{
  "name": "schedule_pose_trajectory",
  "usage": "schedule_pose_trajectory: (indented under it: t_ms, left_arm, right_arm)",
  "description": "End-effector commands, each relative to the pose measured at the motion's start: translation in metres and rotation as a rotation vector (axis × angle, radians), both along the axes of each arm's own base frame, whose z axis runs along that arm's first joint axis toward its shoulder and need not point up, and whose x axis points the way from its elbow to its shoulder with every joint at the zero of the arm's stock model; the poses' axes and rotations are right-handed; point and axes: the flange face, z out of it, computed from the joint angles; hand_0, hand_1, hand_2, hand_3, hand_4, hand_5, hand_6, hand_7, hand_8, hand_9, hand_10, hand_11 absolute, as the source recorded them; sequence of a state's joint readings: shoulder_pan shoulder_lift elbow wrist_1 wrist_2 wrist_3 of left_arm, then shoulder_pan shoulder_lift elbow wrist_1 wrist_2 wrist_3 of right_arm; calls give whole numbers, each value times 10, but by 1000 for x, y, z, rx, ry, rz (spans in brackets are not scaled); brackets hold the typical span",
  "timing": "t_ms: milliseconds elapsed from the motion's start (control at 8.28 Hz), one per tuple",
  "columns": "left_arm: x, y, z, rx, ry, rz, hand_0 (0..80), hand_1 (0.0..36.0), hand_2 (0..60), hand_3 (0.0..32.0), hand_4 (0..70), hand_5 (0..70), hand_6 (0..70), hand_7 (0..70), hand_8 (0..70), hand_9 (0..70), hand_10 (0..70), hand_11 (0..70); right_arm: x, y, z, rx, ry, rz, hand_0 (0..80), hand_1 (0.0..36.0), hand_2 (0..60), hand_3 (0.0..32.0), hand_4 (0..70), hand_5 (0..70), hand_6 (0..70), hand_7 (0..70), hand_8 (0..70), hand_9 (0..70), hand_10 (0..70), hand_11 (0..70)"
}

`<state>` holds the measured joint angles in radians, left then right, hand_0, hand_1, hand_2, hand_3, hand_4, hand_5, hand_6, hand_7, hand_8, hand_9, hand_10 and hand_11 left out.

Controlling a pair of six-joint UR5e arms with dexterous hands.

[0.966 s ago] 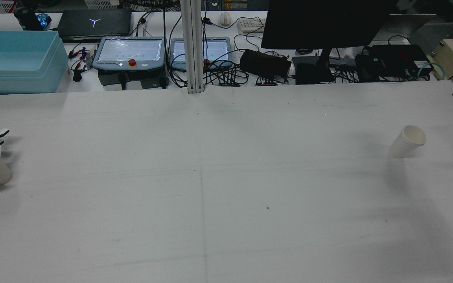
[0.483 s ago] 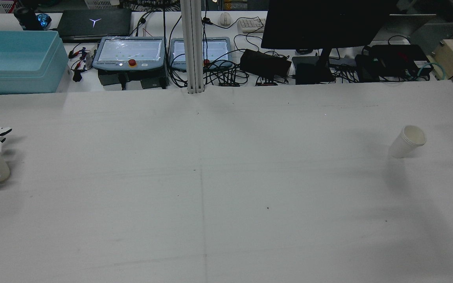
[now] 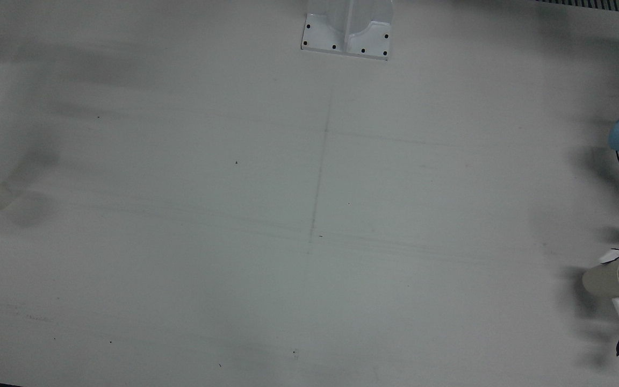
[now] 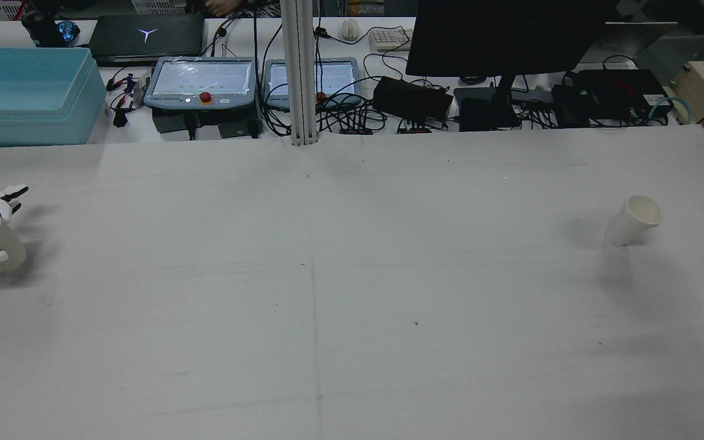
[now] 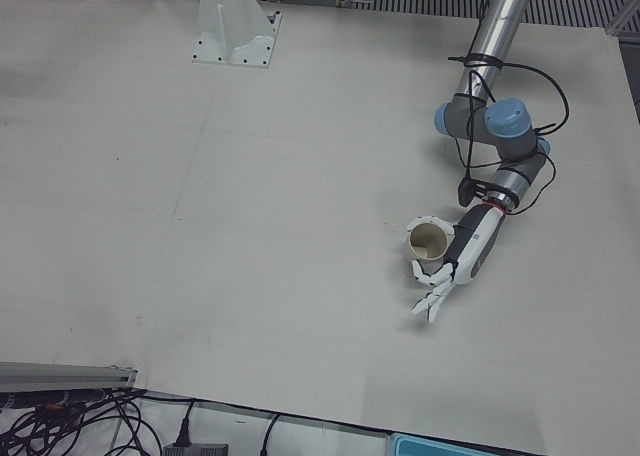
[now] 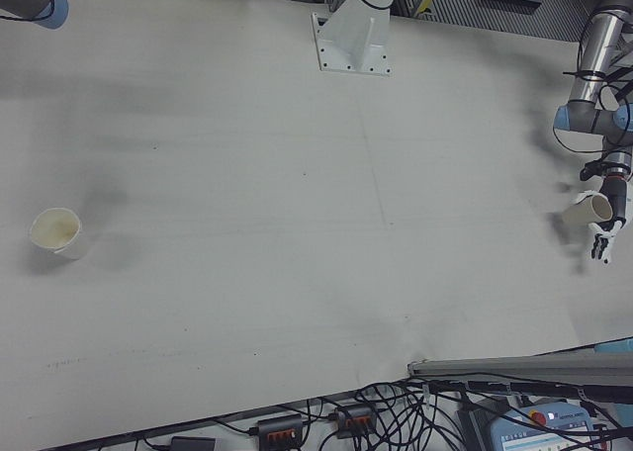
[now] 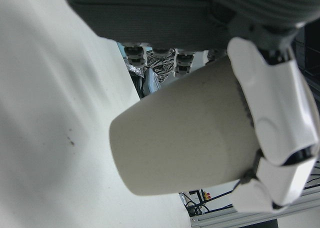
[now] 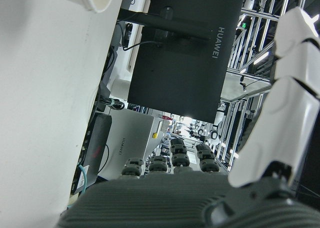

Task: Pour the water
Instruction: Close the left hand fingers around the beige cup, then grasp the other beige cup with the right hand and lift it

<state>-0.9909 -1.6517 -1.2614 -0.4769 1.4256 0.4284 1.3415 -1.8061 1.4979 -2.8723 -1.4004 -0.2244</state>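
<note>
Our left hand (image 5: pixel 447 276) clasps beige paper cup (image 5: pixel 428 243), tilted, raised over grey tabletop (image 4: pixel 352 293) at left. White paper cup (image 4: pixel 632 220) stands upright far right. Our right hand (image 8: pixel 280 113): fingers extended, holding nothing.

My left hand closed on a cup over the table, my right hand empty and almost out of sight.

In the left-front view, lower right of centre, my left arm (image 5: pixel 487 126) drops from the top of the frame, bends at its blue-capped joints, and ends in the left hand (image 5: pixel 440 276) with fingers wrapped round the tan cup (image 5: pixel 428 244). The cup is tilted, mouth toward that camera. My right hand (image 8: pixel 210 188) shows only in its own camera, one white finger (image 8: pixel 280 113) extended along the right edge; it looks open, though the view is poor.
</note>
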Motion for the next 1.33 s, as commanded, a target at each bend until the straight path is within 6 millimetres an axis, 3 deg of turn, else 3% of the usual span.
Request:
schedule_pose_trajectory:
  t_ms: [0, 121, 483, 604, 846, 1208]
  left_arm:
    - [1, -4, -31, -28, 75, 16, 530, 360, 600, 0, 545, 700, 59, 108, 1, 11, 43, 84]
    - [-1, -3, -38, -37, 97, 21, 550, 360, 600, 0, 542, 700, 58, 109, 2, 13, 43, 87]
    - [-8, -2, -37, -87, 159, -17, 558, 360, 600, 0, 523, 700, 56, 109, 2, 13, 43, 88]
    - [-10, -1, -33, -107, 171, -18, 549, 360, 600, 0, 516, 700, 55, 106, 1, 11, 43, 87]
    - [-18, 12, -21, -125, 160, -19, 543, 360, 600, 0, 499, 700, 51, 99, 0, 9, 44, 87]
    - [-22, 18, -15, -126, 161, -22, 543, 360, 600, 0, 488, 700, 50, 99, 0, 8, 43, 86]
  right_arm:
    - [-17, -13, 76, 39, 38, -35, 487, 191, 221, 0, 53, 161, 93, 147, 14, 40, 37, 73]
    - [-21, -18, 75, 53, 95, -41, 512, 221, 238, 0, 66, 190, 100, 158, 10, 24, 32, 69]
    - [-76, -61, 54, 130, 235, -122, 496, 199, 208, 0, 46, 171, 80, 127, 6, 11, 25, 56]
    - [-100, -76, 64, 118, 250, -160, 482, 180, 181, 0, 3, 145, 52, 99, 0, 5, 21, 51]
    - [-110, -68, 80, 98, 252, -151, 478, 179, 152, 0, 0, 105, 9, 61, 0, 0, 21, 52]
    - [-155, -74, 70, 123, 243, -178, 484, 184, 151, 0, 0, 114, 16, 73, 0, 0, 21, 52]
